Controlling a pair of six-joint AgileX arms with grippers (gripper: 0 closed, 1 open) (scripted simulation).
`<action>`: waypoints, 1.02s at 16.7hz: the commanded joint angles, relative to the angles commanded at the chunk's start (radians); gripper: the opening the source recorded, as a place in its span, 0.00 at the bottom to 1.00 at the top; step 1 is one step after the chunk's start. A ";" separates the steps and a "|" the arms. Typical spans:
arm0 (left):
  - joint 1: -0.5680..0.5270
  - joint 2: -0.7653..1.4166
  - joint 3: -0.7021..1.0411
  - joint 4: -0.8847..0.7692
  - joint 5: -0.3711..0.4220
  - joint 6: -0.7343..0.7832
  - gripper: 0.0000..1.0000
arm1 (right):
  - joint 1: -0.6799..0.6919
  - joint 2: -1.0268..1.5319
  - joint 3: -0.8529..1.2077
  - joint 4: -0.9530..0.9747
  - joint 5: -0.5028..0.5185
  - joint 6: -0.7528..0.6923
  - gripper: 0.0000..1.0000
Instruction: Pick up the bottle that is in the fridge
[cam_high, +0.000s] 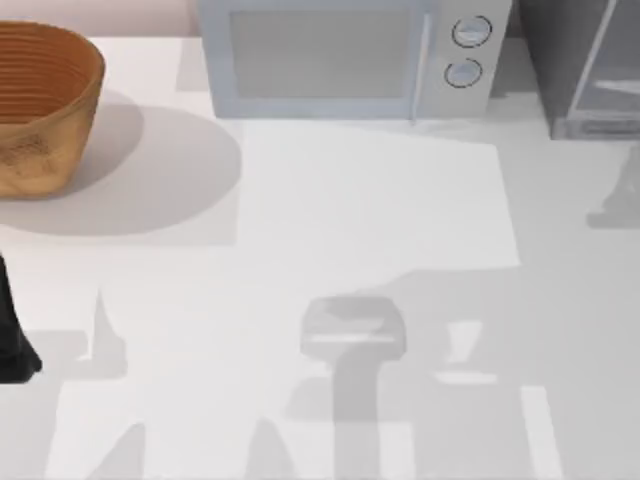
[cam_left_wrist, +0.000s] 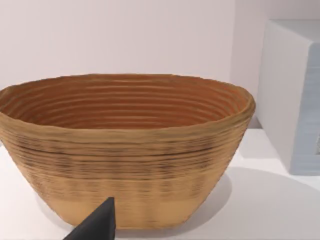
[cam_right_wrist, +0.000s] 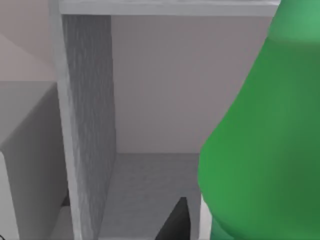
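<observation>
While close, bottle (cam_right_wrist: 260, 150) bright green, seemingly smooth

Smooth matt green bottle (cam_right_wrist: 260, 145); ribbed woven basket (cam_left_wrist: 125, 150); grainy grey fridge (cam_right_wrist: 90, 125) wall; smooth white table (cam_high: 370, 210).

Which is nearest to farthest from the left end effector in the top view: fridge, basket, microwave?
1. Basket, back left, just beyond the left end effector at the left edge.
2. Microwave, back centre.
3. Fridge, back right corner.
</observation>
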 joint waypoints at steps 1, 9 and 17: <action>0.000 0.000 0.000 0.000 0.000 0.000 1.00 | 0.015 -0.091 -0.043 -0.051 0.013 0.000 0.00; 0.000 0.000 0.000 0.000 0.000 0.000 1.00 | 0.129 -0.863 -0.374 -0.439 0.114 0.002 0.00; 0.000 0.000 0.000 0.000 0.000 0.000 1.00 | 0.178 -1.123 -0.509 -0.598 0.156 0.001 0.00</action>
